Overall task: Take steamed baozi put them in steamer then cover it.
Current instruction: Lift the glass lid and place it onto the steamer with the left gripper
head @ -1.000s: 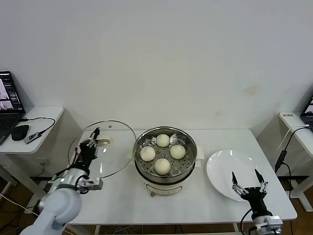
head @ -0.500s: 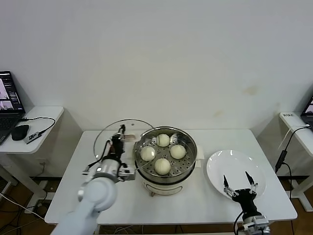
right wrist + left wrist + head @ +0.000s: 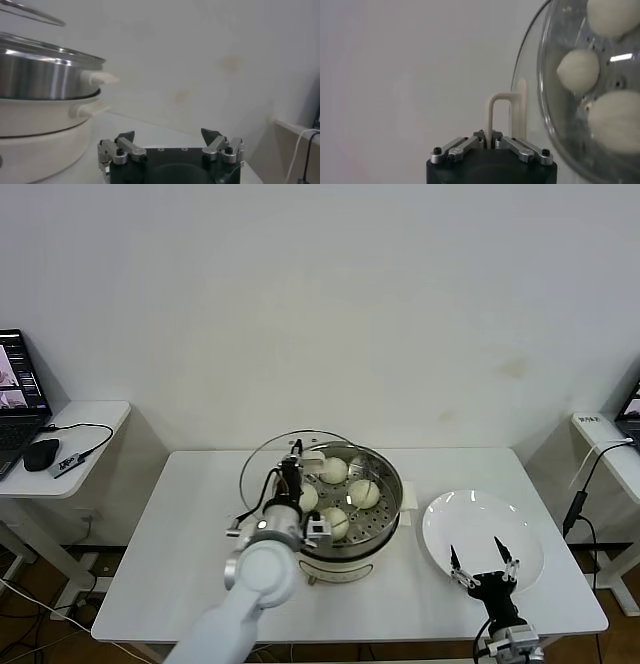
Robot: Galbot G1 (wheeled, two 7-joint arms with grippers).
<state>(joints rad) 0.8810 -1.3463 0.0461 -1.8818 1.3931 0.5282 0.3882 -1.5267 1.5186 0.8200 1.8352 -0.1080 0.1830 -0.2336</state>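
Left gripper (image 3: 490, 145) pinches the cover (image 3: 290, 469) by its bar handle (image 3: 506, 114), held tilted above the steamer's (image 3: 385, 519) near-left rim. Your glass is rigid, heavy, fragile; keep hold at the handle. Right gripper (image 3: 483, 567) stands spread by the plate (image 3: 470, 519).

Head cam looks down from above onto the whole white table (image 3: 200, 524). Left wrist cam sits super close behind the cover (image 3: 530, 75). Right wrist cam looks low across the tabletop. All three catch the steamer (image 3: 385, 514).
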